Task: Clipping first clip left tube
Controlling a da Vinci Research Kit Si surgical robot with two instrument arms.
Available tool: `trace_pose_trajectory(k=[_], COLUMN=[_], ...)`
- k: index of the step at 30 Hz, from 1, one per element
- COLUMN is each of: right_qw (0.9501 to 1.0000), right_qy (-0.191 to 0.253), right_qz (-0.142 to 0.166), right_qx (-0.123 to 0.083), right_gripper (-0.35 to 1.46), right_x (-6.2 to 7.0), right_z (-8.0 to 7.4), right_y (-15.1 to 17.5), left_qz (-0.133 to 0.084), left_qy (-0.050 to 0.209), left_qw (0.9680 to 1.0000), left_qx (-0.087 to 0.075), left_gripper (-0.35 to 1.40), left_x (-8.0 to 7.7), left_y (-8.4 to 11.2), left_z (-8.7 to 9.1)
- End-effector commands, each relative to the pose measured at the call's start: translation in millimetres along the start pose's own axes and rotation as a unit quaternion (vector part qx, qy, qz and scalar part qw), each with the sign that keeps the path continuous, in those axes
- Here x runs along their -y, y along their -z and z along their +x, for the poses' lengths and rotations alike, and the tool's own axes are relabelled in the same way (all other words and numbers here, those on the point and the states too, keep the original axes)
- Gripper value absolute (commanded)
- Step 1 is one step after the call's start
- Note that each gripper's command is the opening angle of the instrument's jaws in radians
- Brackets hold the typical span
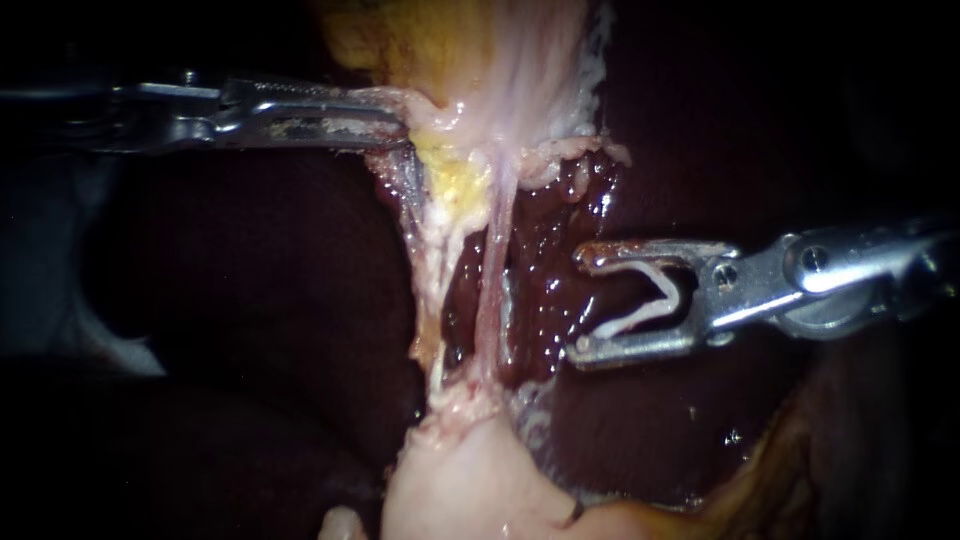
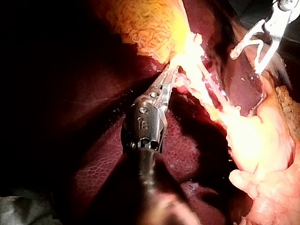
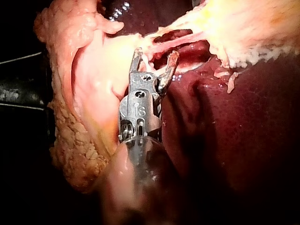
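Right instrument (image 1: 580, 305), centre-right: jaws spread wide, cradling clip (image 1: 648, 298) from both sides. Clip is white, open V, legs unclosed. Jaw tips just right of tubes, clear gap showing. Left tube (image 1: 428, 265): pale yellowish strand running top to bottom at frame centre, thin pink strand (image 1: 492, 280) beside it on right. Left instrument (image 1: 400, 122), upper left: jaws clamped on pale tissue (image 1: 450, 112) above tube. Dark liver (image 1: 250, 300) behind.

Dark maroon liver (image 1: 250, 300), pale pink tube (image 1: 492, 280), white clip (image 1: 635, 320), yellow speckled fat (image 1: 455, 180).

Clip (image 1: 640, 314) in right instrument (image 1: 578, 305), right of tubes (image 1: 495, 270), apparently apart.
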Motion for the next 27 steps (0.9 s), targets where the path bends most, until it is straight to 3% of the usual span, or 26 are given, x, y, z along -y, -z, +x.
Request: trace_pose_trajectory(k=[1,5,11,14,18,27], right_qw=[1.0,1.0,1.0,1.0,1.0,1.0], right_qy=[0.0,0.0,0.0,0.0,0.0,-0.002], right_qz=[0.0,0.0,0.002,0.002,0.002,0.007], right_qx=[0.0,0.0,0.0,0.0,0.0,-0.001], right_gripper=[0.5,0.5,0.51,0.51,0.51,0.5], right_x=[0.0,0.0,0.1,0.1,0.2,0.4], right_z=[0.0,0.0,0.0,0.0,0.1,1.0], right_y=[0.0,0.0,0.0,0.0,0.0,-0.5], left_qz=[-0.001,-0.001,0.01,0.014,0.02,0.024], left_qy=[0.0,0.003,0.015,0.01,0.0,0.002], left_qw=[1.0,1.0,0.9995,0.9992,0.9988,0.9986], left_qx=[0.0,0.0,-0.026,-0.035,-0.044,-0.047], left_gripper=[-0.35,-0.35,-0.35,-0.35,-0.35,-0.35], left_x=[-0.1,-0.2,-0.6,-1.0,-1.0,-0.2], left_y=[0.3,2.2,7.9,9.8,11.2,12.0], left_z=[0.2,1.2,4.2,5.7,7.3,7.3])
